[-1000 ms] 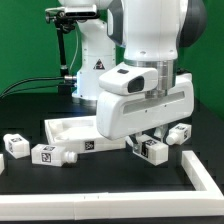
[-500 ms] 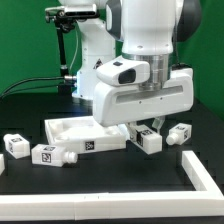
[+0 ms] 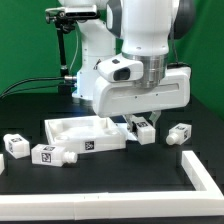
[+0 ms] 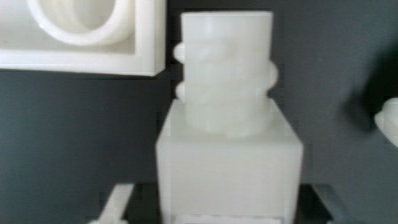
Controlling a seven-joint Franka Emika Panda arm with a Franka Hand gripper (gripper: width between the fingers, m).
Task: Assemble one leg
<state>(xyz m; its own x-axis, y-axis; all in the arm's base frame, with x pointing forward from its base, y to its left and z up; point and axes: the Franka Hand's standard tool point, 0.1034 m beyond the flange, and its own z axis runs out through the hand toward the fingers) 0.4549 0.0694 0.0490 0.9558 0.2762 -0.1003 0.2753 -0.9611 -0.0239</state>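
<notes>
Pincer (image 3: pixel 141 122) shifted toward panel (image 3: pixel 60 128); clamped on leg (image 3: pixel 146 131), leg between its fingers.

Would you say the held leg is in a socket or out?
Out: the hand holds the leg beside the panel, not set into it.

From my remote desk, the leg (image 3: pixel 144 129) reads as smooth white plastic, faintly waxy and semi-matt in the wrist view, its tag stickers (image 3: pixel 148 134) printed flat black and white. I see the panel (image 3: pixel 72 128) in the same satin white plastic, the arm's shell (image 3: pixel 150 40) gleaming glossy white, and the worktop (image 3: pixel 100 190) a dull matt black
</notes>
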